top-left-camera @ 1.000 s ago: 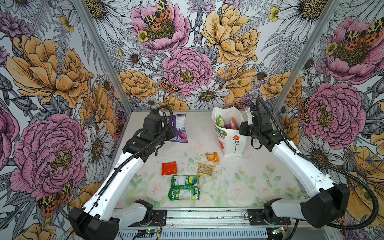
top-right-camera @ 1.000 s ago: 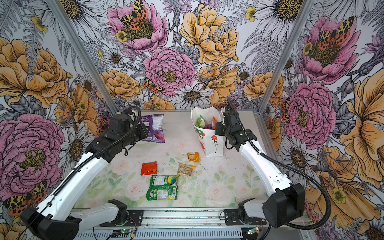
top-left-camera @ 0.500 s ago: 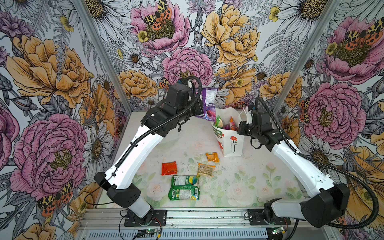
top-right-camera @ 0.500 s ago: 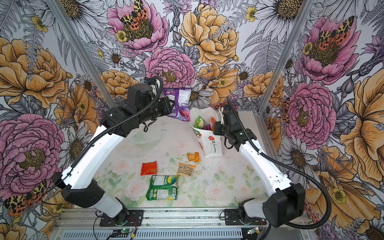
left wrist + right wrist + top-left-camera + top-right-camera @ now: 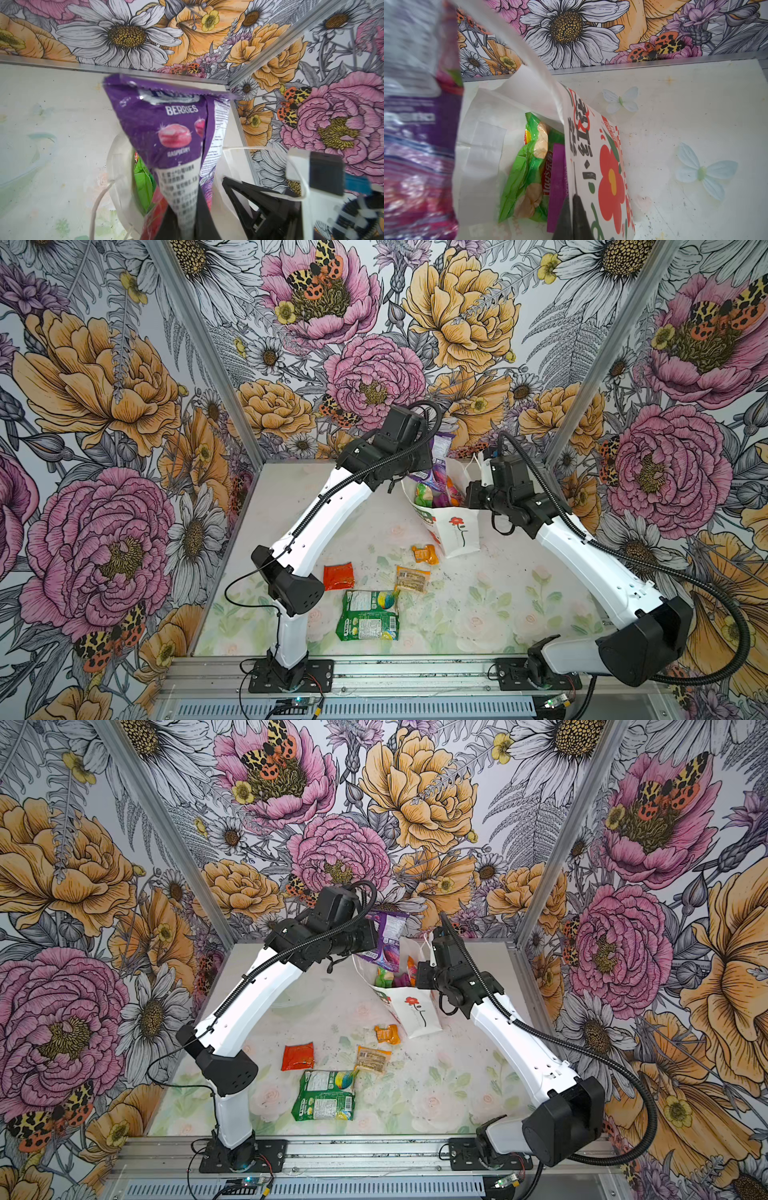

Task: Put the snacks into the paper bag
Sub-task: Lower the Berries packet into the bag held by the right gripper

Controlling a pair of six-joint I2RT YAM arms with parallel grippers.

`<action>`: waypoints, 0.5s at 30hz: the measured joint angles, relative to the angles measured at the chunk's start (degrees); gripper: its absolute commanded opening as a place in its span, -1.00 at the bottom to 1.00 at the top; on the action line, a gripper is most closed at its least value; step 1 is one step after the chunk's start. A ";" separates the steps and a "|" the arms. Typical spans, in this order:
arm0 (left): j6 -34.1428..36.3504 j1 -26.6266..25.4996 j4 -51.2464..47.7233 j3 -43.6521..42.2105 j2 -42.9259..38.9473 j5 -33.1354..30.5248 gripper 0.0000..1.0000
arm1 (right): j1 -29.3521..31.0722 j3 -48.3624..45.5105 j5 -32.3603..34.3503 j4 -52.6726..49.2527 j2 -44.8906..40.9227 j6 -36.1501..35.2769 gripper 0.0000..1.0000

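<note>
A purple berries snack packet (image 5: 166, 124) hangs in my left gripper (image 5: 187, 224), which is shut on its lower end. In both top views the packet (image 5: 440, 452) (image 5: 388, 938) stands over the open mouth of the white paper bag (image 5: 457, 531) (image 5: 415, 1011). My right gripper (image 5: 572, 207) is shut on the bag's flowered wall (image 5: 602, 155) at the rim and holds the mouth open. Inside lie a green chips bag (image 5: 527, 166) and a purple packet (image 5: 556, 176). Other snacks lie on the table: red (image 5: 338, 576), small orange (image 5: 424, 553), yellow-brown (image 5: 411, 578), large green (image 5: 369, 614).
The bag stands near the back right corner, close to the floral back wall (image 5: 374, 377) and a metal corner post (image 5: 582, 406). A metal rail (image 5: 415, 672) with both arm bases runs along the front edge. The loose packets lie mid-table in front of the bag.
My left arm lifted the purple packet off the table at the back left and carried it right, to above the bag's mouth. The right gripper and the bag moved a little to the left, and the bag tilted.
</note>
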 measured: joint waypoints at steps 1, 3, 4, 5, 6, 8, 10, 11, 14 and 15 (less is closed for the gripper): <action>0.00 -0.15 -0.28 -0.55 0.11 0.22 -1.00 | 0.24 0.07 0.09 -0.11 0.02 0.00 -1.00; 0.02 -0.42 -0.72 -2.05 -0.09 0.26 -1.00 | 0.70 0.11 0.46 -0.28 0.00 0.00 -1.00; 0.02 -0.59 -0.72 -3.26 -0.46 0.26 -1.00 | 0.74 0.13 0.59 -0.31 0.02 0.00 -1.00; 0.02 -0.85 -0.87 -4.55 -0.94 0.26 -1.00 | 0.83 0.15 0.68 -0.31 0.02 0.00 -1.00; 0.00 -1.05 -0.98 -5.75 -1.42 0.26 -1.00 | 0.96 0.17 0.68 -0.31 0.02 0.00 -1.00; 0.00 -1.55 -1.33 -7.98 -2.43 0.24 -1.00 | 0.98 0.20 0.76 -0.31 0.13 0.02 -1.00; 0.00 -2.12 -1.55 -10.29 -3.82 0.22 -1.00 | 0.98 0.28 1.11 -0.31 0.33 0.07 -1.00; 0.00 -2.38 -1.55 -11.32 -4.61 0.20 -1.00 | 0.98 0.42 1.33 -0.31 0.39 0.20 -1.00; -0.02 -3.04 -1.66 -13.73 -6.91 0.17 -1.00 | 0.98 0.79 1.77 -0.28 0.66 0.26 -1.00; -0.02 -3.17 -1.66 -14.27 -7.52 0.17 -1.00 | 0.98 0.85 1.79 -0.26 0.72 0.28 -1.00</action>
